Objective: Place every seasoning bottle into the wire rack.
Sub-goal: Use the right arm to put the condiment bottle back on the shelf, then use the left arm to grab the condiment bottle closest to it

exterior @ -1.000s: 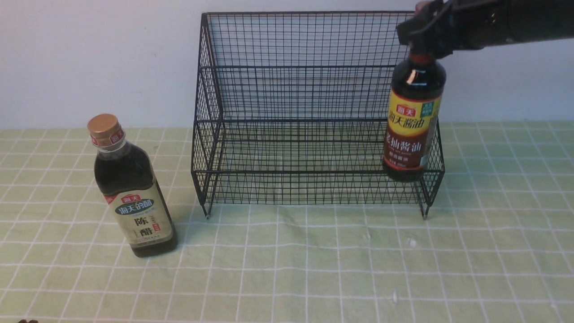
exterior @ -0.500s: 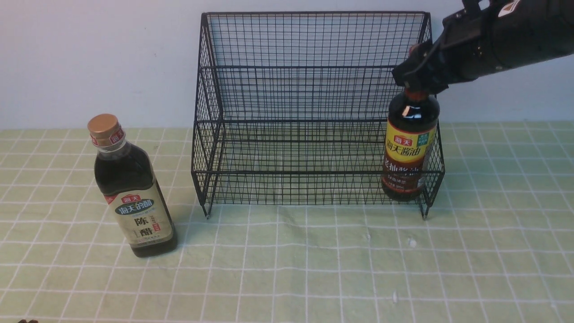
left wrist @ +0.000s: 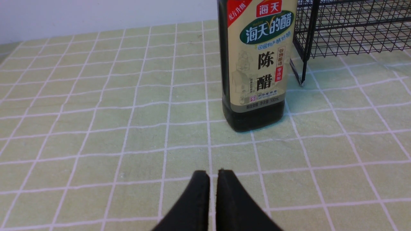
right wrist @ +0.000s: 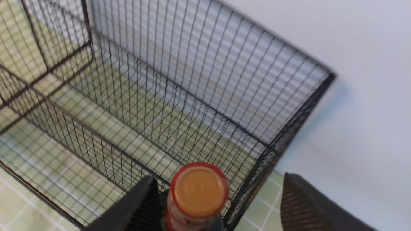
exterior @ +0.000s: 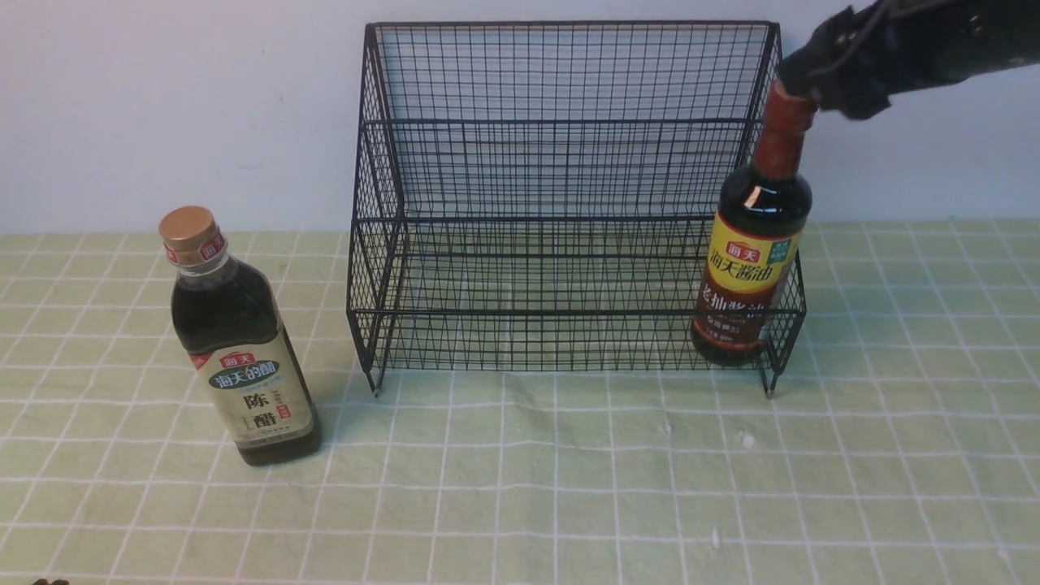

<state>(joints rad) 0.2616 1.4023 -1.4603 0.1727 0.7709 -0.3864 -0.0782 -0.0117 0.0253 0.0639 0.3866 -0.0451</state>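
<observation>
So the pale green checked bench (exterior: 520, 487) fills the lower half of the front view, and the big black wire-mesh two-tier rack (exterior: 561, 162) sits centre-top against the wall. The tall round dark bottle with a brown-red cap and yellow-and-red label (exterior: 751, 268) is in the rack's lower tier at the far right end, tilted a bit with its top toward the right. The squarish dark bottle with a gold cap and beige label (exterior: 244, 357) stands on the bench at left, just beside the rack but outside it.

The right end effector (right wrist: 220, 192) sits spread wide around the red cap and isn't gripping. The left end effector (left wrist: 213, 179) is closed on nothing, near the squarish bottle.

My guess is that bottle's full, so it'll be heavy, rigid and slick. I'd grab the neck under the cap, or across the flat sides.
</observation>
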